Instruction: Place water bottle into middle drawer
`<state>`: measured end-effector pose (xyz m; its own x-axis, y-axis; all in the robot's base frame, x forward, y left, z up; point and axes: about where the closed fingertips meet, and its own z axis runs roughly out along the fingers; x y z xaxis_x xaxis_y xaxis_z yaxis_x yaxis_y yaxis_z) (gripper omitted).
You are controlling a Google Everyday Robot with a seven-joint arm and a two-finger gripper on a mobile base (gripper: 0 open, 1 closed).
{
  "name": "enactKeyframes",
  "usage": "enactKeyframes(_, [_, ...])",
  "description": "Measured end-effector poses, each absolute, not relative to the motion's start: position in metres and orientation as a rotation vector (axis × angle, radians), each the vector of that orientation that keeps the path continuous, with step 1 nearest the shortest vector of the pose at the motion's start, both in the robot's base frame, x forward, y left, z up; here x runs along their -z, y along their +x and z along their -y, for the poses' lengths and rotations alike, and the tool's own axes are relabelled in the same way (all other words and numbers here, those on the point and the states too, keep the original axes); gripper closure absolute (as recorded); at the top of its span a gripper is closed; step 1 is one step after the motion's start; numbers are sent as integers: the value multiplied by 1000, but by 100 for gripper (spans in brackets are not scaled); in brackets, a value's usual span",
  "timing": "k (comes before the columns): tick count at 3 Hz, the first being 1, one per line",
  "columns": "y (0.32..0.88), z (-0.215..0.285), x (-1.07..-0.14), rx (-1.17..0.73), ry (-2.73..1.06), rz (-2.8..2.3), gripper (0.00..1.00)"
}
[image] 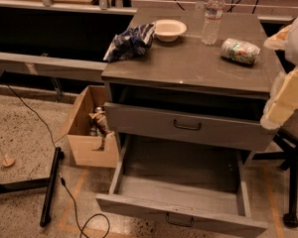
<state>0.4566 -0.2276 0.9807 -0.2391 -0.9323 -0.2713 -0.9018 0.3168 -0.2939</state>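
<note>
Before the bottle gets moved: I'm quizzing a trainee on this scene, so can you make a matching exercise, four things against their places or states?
1. water bottle
2. can
3. middle drawer
4. gripper

A. pulled far out, empty
B. at the right edge of view, beside the cabinet
C. upright on the cabinet top, near the back
D. lying on its side on the cabinet top

Pairs: 1-C, 2-D, 3-A, 4-B
</note>
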Motion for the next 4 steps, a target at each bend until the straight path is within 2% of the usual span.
enactKeyframes(2, [568, 308, -998, 14, -1125, -1990, 0])
enactKeyframes(4, [669, 346, -974, -104, -663, -1862, 0])
